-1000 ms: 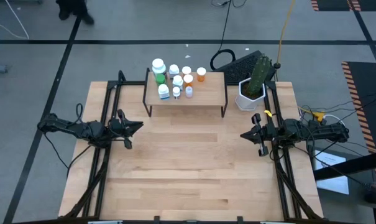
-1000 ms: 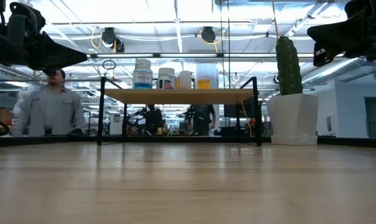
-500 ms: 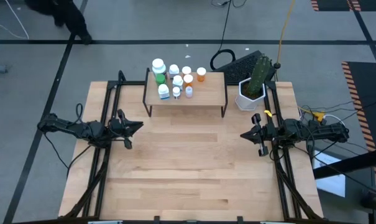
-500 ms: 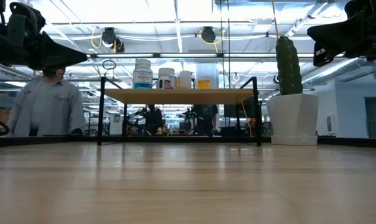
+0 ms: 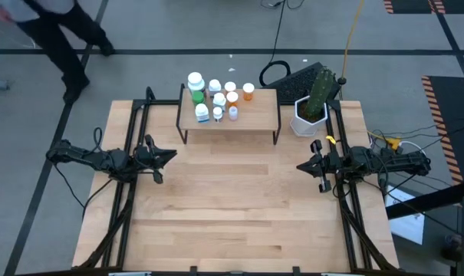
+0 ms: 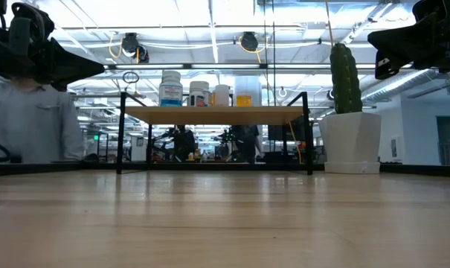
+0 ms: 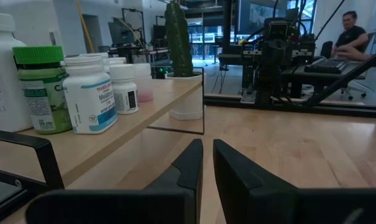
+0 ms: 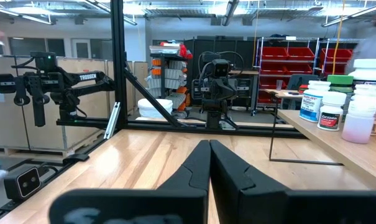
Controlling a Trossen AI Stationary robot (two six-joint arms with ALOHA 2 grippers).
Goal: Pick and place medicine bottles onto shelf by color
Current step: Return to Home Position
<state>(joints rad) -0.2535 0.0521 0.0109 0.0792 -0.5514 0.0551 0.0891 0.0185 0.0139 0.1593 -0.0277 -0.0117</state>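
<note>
Several medicine bottles [image 5: 216, 96] stand upright on the shelf [image 5: 256, 116], a low light-wood board on black legs at the table's far middle; they also show in the low view [image 6: 198, 93] and both wrist views [image 7: 88, 93] [image 8: 329, 107]. My left gripper [image 5: 172, 156] hovers at the table's left, shut and empty [image 7: 207, 163]. My right gripper [image 5: 300, 165] hovers at the table's right, shut and empty [image 8: 209, 163].
A white hexagonal pot with a cactus [image 5: 311, 107] stands right of the shelf. A dark chair stands behind it. A person [image 5: 51, 31] walks past the table's far left corner. Bare tabletop [image 5: 232, 207] spreads between the arms.
Both arms have kept still. The person beyond the table's far left corner has walked on toward the left.
</note>
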